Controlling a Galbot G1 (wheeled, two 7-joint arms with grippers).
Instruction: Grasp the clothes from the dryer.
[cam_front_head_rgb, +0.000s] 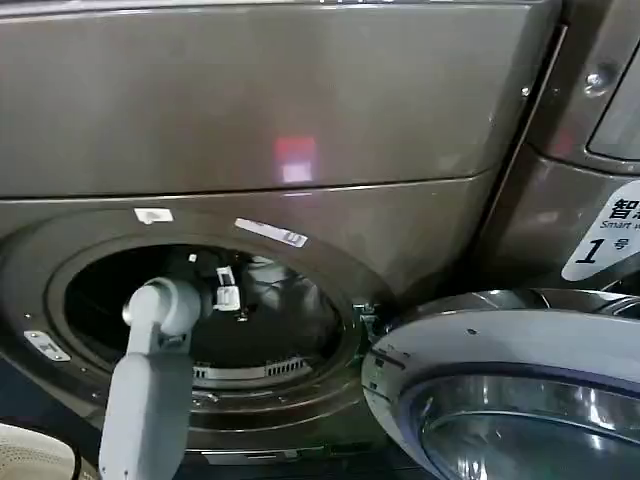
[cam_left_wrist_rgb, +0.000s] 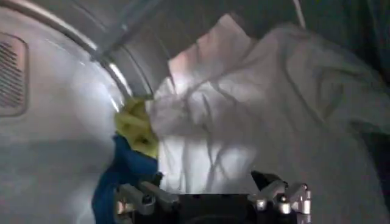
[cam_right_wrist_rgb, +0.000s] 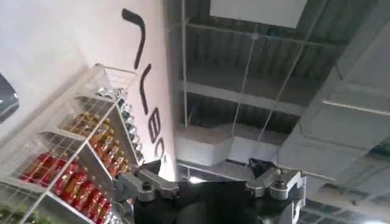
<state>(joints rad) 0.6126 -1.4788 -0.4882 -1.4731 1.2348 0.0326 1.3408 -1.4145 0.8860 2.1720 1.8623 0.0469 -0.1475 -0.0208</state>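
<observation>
The dryer (cam_front_head_rgb: 300, 120) is bronze-grey, and its round porthole (cam_front_head_rgb: 110, 290) stands open. My left arm (cam_front_head_rgb: 150, 390) reaches through it into the dark drum. Inside lie the clothes: a crumpled whitish-grey cloth (cam_left_wrist_rgb: 256, 103), a small yellow-green piece (cam_left_wrist_rgb: 137, 125) and a dark blue piece (cam_left_wrist_rgb: 122, 176) beside the drum wall. My left gripper (cam_left_wrist_rgb: 207, 179) is open, its fingers spread wide just short of the white cloth, which fills the gap beyond them. My right gripper (cam_right_wrist_rgb: 207, 167) is open and empty, pointing up at the ceiling, away from the dryer.
The dryer's round door (cam_front_head_rgb: 500, 390) is swung open low on the right. A white "1" label (cam_front_head_rgb: 605, 245) is on the panel at far right. A pale basket rim (cam_front_head_rgb: 30, 455) shows at lower left. A wire shelf of bottles (cam_right_wrist_rgb: 73, 164) stands near the right arm.
</observation>
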